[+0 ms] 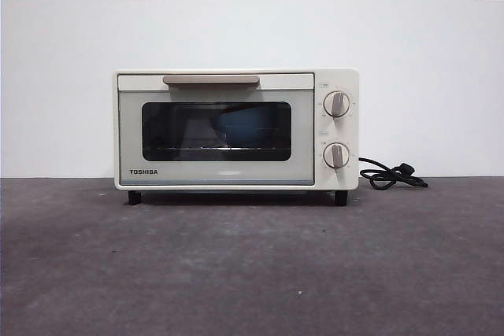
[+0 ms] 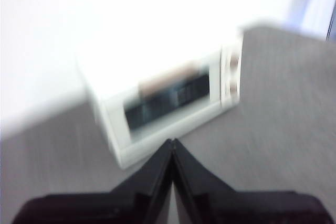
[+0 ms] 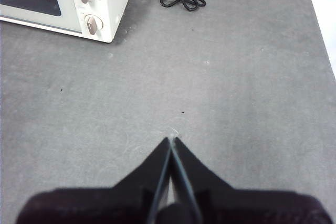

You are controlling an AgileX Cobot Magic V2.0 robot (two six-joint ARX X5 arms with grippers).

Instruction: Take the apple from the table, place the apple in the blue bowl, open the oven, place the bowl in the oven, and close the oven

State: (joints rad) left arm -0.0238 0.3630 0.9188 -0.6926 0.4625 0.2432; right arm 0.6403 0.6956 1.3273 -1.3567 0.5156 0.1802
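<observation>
The table [image 1: 252, 273] lies bare in front of the oven [image 1: 236, 128], whose door is shut with the handle [image 1: 211, 80] up against the top. Through the dark glass a blue bowl [image 1: 253, 127] shows on the rack; the apple cannot be made out, presumably inside it. Judging by this, every step looks done and nothing calls for a next move beyond parking. The left gripper [image 2: 172, 142] hangs well back from the oven, jaws together and empty; the right gripper [image 3: 171, 141] sits over bare table, likewise closed on nothing.
</observation>
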